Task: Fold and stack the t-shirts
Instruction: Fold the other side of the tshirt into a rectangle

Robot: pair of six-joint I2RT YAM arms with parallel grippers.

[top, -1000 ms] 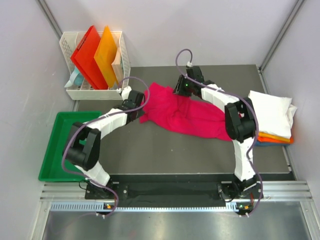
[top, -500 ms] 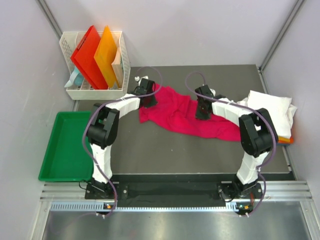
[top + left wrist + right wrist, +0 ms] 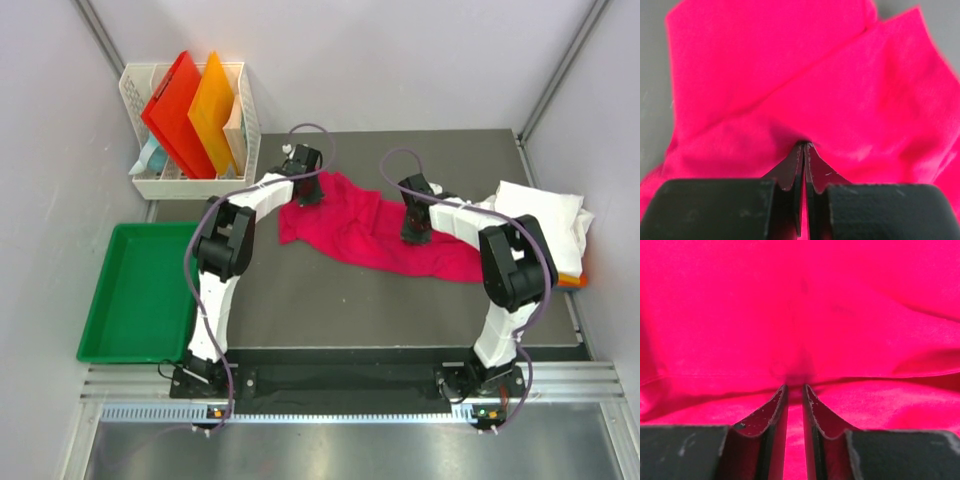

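Observation:
A magenta-pink t-shirt (image 3: 350, 228) lies crumpled and stretched across the dark mat (image 3: 350, 310). My left gripper (image 3: 308, 192) is at the shirt's upper left edge. In the left wrist view the gripper (image 3: 804, 146) is shut, holding nothing, over the magenta cloth (image 3: 790, 75). My right gripper (image 3: 414, 230) is on the shirt's middle right. In the right wrist view the gripper (image 3: 795, 388) stands nearly closed with magenta cloth (image 3: 800, 305) between its jaws. A folded white shirt (image 3: 540, 222) tops a stack at the right, with an orange one (image 3: 572, 281) showing under it.
A white basket (image 3: 240, 120) at the back left holds stiff red and orange folders (image 3: 190, 115). A green tray (image 3: 140, 300) sits left of the mat. Grey walls close in on both sides.
Both grippers moved to the right and the right one came nearer. The shirt still lies about as it did.

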